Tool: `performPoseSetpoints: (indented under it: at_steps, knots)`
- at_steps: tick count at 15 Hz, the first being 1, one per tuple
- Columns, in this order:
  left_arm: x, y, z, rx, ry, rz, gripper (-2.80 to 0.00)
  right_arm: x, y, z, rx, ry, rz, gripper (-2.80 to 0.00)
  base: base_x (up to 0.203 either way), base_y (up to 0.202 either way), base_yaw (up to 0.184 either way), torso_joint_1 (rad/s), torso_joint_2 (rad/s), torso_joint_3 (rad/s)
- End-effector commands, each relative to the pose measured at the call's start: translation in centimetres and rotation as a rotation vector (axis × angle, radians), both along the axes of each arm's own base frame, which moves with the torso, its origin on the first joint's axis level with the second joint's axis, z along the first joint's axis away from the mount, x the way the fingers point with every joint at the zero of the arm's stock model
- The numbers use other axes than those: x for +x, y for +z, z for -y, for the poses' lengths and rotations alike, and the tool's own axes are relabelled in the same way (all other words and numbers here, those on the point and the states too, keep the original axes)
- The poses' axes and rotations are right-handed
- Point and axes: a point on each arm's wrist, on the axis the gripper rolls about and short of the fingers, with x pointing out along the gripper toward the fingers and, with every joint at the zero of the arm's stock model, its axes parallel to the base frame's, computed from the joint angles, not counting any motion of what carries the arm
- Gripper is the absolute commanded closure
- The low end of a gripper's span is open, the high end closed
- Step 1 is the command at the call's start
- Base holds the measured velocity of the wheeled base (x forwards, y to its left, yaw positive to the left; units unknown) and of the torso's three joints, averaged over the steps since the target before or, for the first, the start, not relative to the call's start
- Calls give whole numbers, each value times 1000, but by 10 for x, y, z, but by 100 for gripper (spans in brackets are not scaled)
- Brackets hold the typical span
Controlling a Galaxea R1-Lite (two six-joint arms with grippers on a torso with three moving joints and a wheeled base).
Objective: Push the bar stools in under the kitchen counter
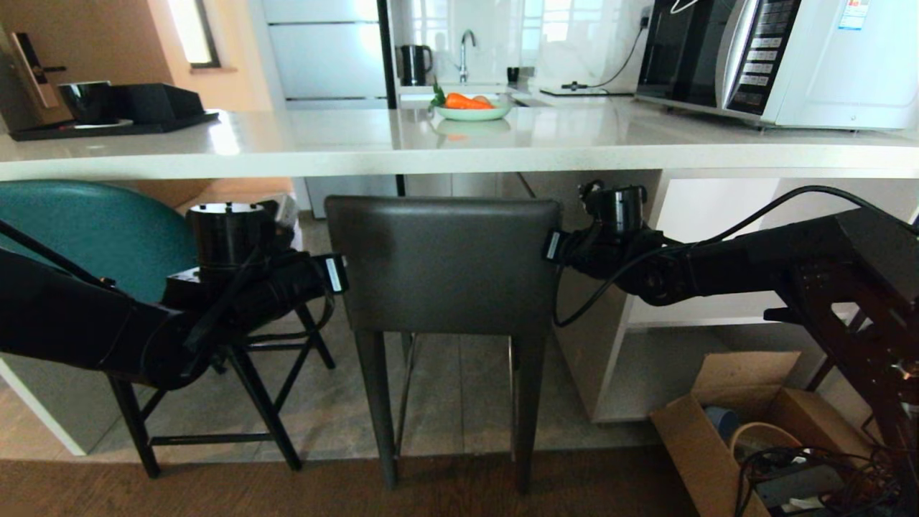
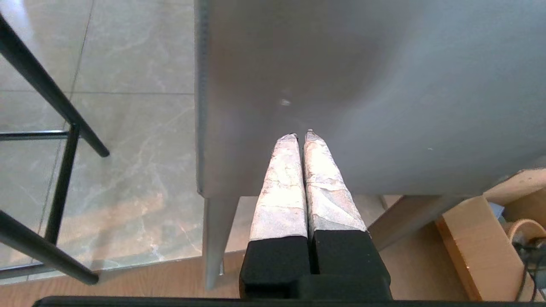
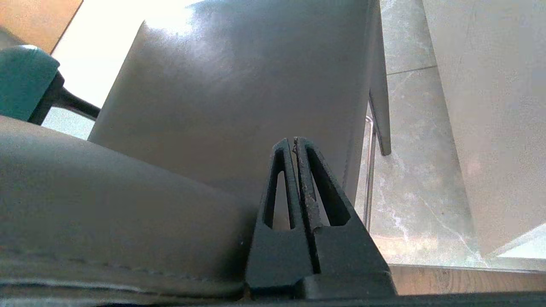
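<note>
Dark grey bar stool stands square-backed in front of the white kitchen counter, its backrest just below the slab edge, legs on the tile near the wood floor border. Teal bar stool sits just beside it on the robot's left, under the counter edge. Left gripper, jaws pressed together and holding nothing, has its tips against the grey backrest near one side edge. Right gripper, jaws likewise together and empty, meets the backrest's opposite side. Cardboard box lies on the floor at right.
</note>
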Motion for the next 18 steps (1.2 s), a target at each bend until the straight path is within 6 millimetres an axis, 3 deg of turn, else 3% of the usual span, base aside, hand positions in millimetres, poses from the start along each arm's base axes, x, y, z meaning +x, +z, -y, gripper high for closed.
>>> performPoseSetpoints:
  at_steps: [1, 6, 9, 12, 15, 18]
  knots:
    - [-5, 6, -1, -7, -2, 18, 0, 2, -3, 1, -2, -6, -4, 0, 0, 0, 0, 0, 0, 0]
    - [-28, 18, 0, -13, -22, 37, 0, 15, -14, 5, -9, -22, -26, 0, 0, 0, 0, 0, 0, 0]
    - [-49, 35, -6, -24, -26, 78, 0, 10, -3, 10, -5, -39, -12, 0, 0, 0, 0, 0, 0, 0]
    - [-95, 59, -16, -37, -47, 118, 0, -31, 15, 24, -22, -70, -51, 0, 0, 0, 0, 0, 0, 0]
    - [-147, 83, -36, -47, -29, 160, 0, -100, 40, 50, -18, -91, -31, 0, 0, 0, 0, 0, 0, 0]
    - [-212, 96, -57, -47, -16, 164, 0, -182, 74, 80, 4, -137, 71, 0, 0, 0, 0, 0, 0, 0]
